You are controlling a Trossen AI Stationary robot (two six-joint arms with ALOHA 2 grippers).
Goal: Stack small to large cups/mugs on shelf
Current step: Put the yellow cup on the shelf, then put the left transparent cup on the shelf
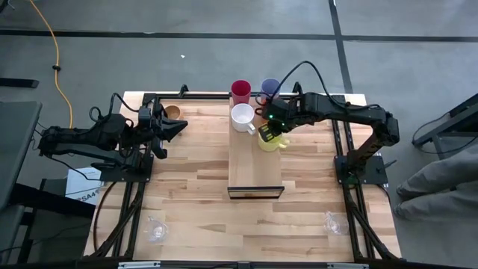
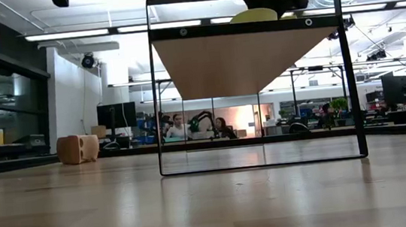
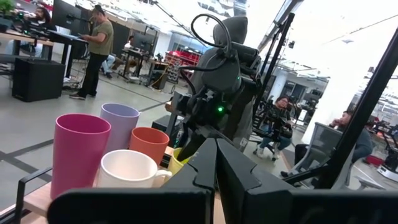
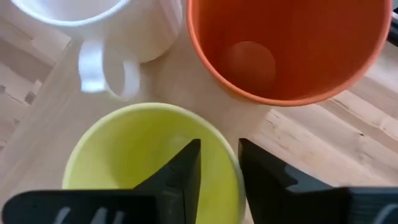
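Observation:
On the pale shelf (image 1: 255, 168) stand a crimson tumbler (image 1: 240, 91), a lavender tumbler (image 1: 269, 88), a white mug (image 1: 243, 117) and a yellow mug (image 1: 269, 140). My right arm hides the orange tumbler (image 4: 292, 50) from above. My right gripper (image 4: 219, 168) points steeply down over the yellow mug (image 4: 143, 162). It is open, one finger inside the mug's rim and one outside. My left gripper (image 1: 179, 128) waits shut at the table's left, beside a tan wooden cup (image 1: 172, 113) that rests on the tabletop.
Two clear glasses (image 1: 155, 230) (image 1: 336, 222) stand near the front corners of the striped tabletop. The shelf sits raised on a dark frame (image 2: 252, 78), with open space under it. People and desks show in the room beyond the table.

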